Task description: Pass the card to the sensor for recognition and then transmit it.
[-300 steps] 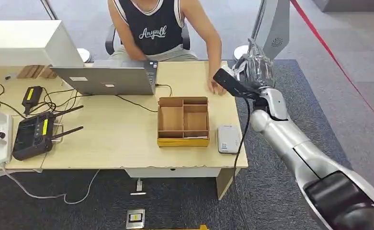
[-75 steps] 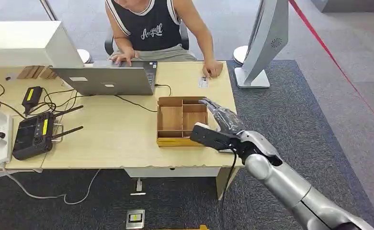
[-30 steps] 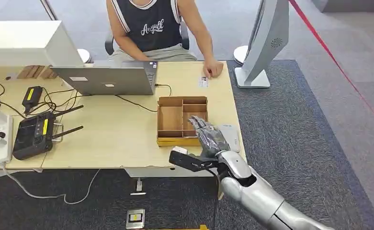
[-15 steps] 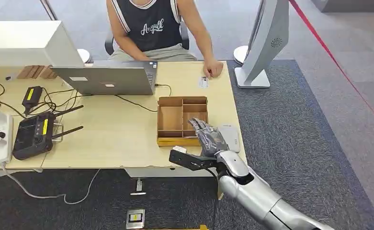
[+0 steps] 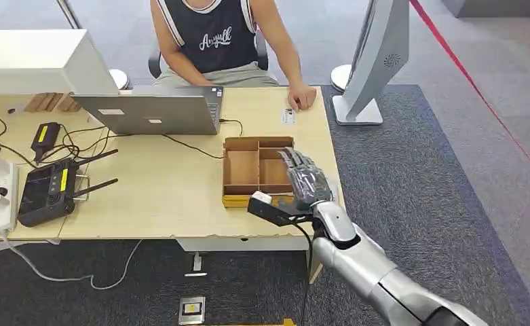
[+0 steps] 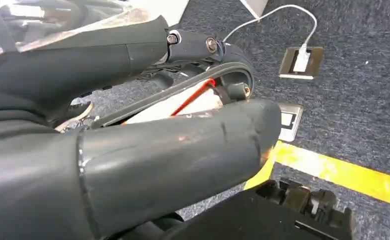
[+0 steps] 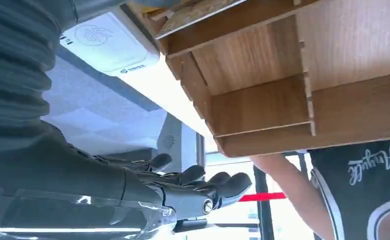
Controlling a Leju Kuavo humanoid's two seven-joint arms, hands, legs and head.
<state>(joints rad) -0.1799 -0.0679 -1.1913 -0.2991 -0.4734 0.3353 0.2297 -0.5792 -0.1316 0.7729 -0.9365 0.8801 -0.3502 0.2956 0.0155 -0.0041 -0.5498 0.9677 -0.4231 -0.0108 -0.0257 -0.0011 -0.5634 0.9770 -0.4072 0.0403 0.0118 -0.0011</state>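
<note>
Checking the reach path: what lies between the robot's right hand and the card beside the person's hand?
In the head view, beyond the right hand comes the far rim of the wooden box, then bare tabletop up to the card.

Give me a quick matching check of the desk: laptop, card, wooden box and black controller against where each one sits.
Things:
1 laptop
2 card
3 wooden box
4 black controller

Places:
A by the person's hand
B beside the robot's right hand
C at the left end of the desk
D open, silver lid facing the robot

Pairs: 1-D, 2-A, 3-B, 4-C
</note>
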